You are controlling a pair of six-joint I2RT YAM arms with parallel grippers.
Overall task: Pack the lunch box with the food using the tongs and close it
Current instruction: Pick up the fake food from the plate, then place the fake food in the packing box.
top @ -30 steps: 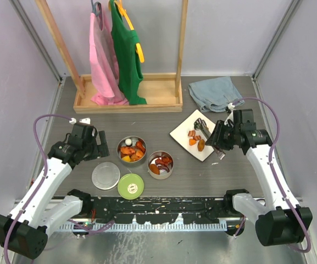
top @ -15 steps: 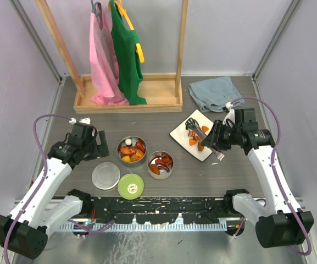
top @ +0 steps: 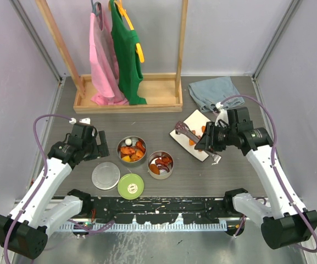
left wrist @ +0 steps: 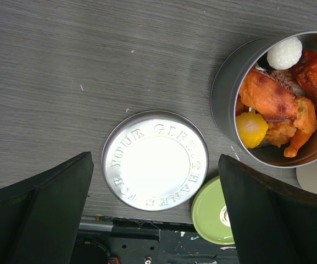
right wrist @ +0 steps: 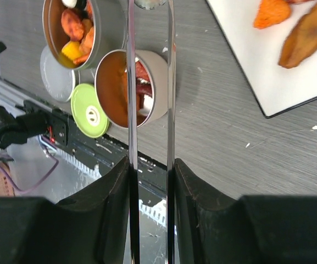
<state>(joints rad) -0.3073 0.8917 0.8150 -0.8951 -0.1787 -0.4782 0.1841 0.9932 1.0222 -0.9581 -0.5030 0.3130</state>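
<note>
Your right gripper (right wrist: 151, 165) pinches the tongs (right wrist: 170, 82) by their two thin arms and presses them about half together. I think this is so that the tool does the reaching and the fingers never touch the food (right wrist: 309, 34). The tips of the tongs stand at the left corner of the white plate (right wrist: 257, 60). Something dark seems to sit between them in the top view, but I cannot tell for sure that a piece is gripped. A few orange and brown chunks lie on the plate, near its middle. The lunch box (right wrist: 111, 33) stands on the table left of the plate, as two open round tins close beside each other. The nearer tin (right wrist: 159, 69) is just left of the plate and holds red and dark pieces with a bit of white. The farther tin (left wrist: 224, 104) is more to the left and looks well filled: orange and red chunks, one yellow piece and a white ball. Both lids lie flat on the table further left of the plate, toward the arm bases, the steel lid (left wrist: 147, 181) and the green lid (left wrist: 216, 212) just beside it. They are off, I judge, so that the tins stay open for packing. Your left gripper (left wrist: 155, 159) hangs above the steel lid with its fingers spread wide and holds nothing; it seems placed ready for the closing.
</note>
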